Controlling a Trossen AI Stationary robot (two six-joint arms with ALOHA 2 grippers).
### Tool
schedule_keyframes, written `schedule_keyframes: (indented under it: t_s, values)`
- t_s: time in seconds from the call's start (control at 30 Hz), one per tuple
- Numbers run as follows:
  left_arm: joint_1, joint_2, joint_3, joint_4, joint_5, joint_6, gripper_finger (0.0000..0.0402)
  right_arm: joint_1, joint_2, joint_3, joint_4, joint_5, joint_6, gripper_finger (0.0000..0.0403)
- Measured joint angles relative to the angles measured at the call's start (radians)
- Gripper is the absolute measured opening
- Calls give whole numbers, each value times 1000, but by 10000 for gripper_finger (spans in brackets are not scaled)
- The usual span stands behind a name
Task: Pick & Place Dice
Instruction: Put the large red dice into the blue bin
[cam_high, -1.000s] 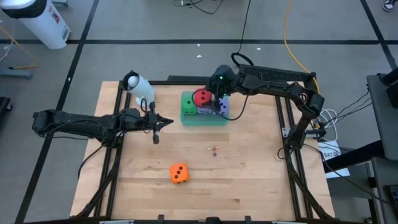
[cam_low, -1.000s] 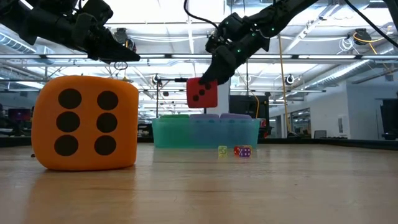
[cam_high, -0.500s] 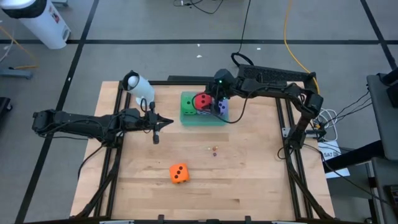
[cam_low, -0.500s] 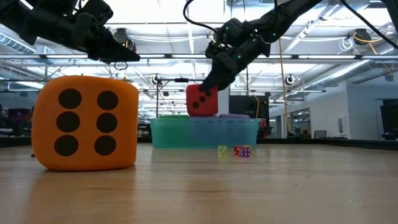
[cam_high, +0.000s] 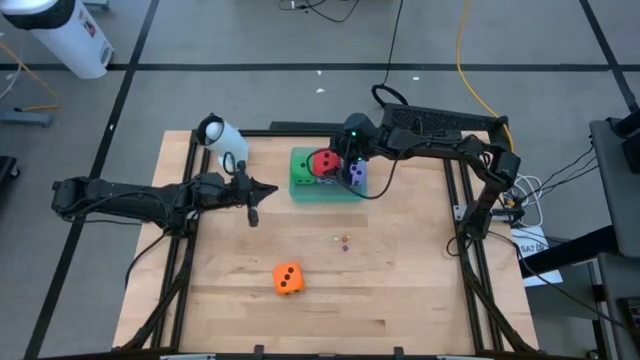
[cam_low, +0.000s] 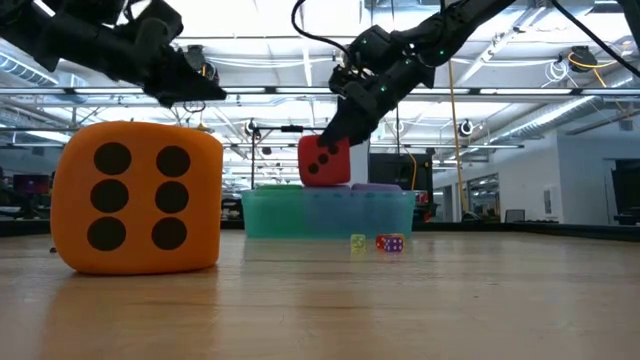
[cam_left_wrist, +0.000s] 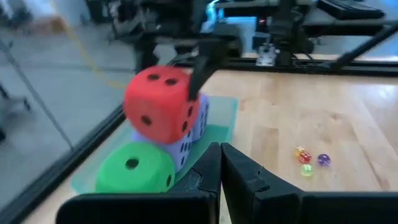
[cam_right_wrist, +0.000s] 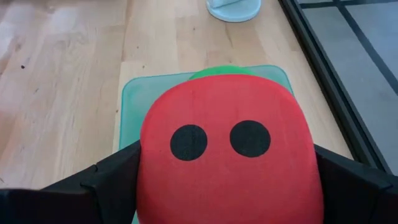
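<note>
A red die (cam_high: 324, 162) is held over the teal tray (cam_high: 330, 193), with my right gripper (cam_high: 338, 157) shut on it. In the tray lie a green die (cam_high: 301, 168) and two purple dice (cam_high: 356, 173). In the left wrist view the red die (cam_left_wrist: 163, 104) sits against the top of a purple die (cam_left_wrist: 186, 144). An orange die (cam_high: 288, 279) rests on the table toward the near edge. My left gripper (cam_high: 263, 190) hovers shut, left of the tray, holding nothing. My right gripper pinches the red die between its two fingers, one finger (cam_right_wrist: 115, 177) on each of two opposite sides (cam_right_wrist: 149, 162). The fingers slant down from the table's far right. The die is tilted; its underside (cam_left_wrist: 177, 138) meets a purple die, but whether it rests there I cannot tell.
Four tiny dice (cam_high: 345, 241) lie on the bare wood near the table's middle. A white lamp-like object (cam_high: 222, 138) stands at the far left corner. Black frame rails (cam_high: 455, 200) run along the table's sides.
My right gripper has come down a little with the red die, from clear above the tray down onto the dice in it. My left gripper has rolled slightly about its own axis without leaving its place.
</note>
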Motion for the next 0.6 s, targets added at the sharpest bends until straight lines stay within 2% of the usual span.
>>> schedule_keyframes:
  t_s: [0.13,0.3,0.4,0.47,0.6]
  values:
    - [26,75,0,-41,-1,-122,21,30,-21,-3,-12,1,-3,358]
    - [29,253,-1,-6,-1,-218,21,72,-43,-2,-6,24,22,358]
    - [30,332,0,88,-4,-258,21,96,-44,-2,-8,102,114,358]
    - [31,367,0,128,-21,-284,21,115,-44,-2,-15,192,202,358]
    - [46,385,2,182,-36,-287,21,162,-44,-2,-32,339,292,358]
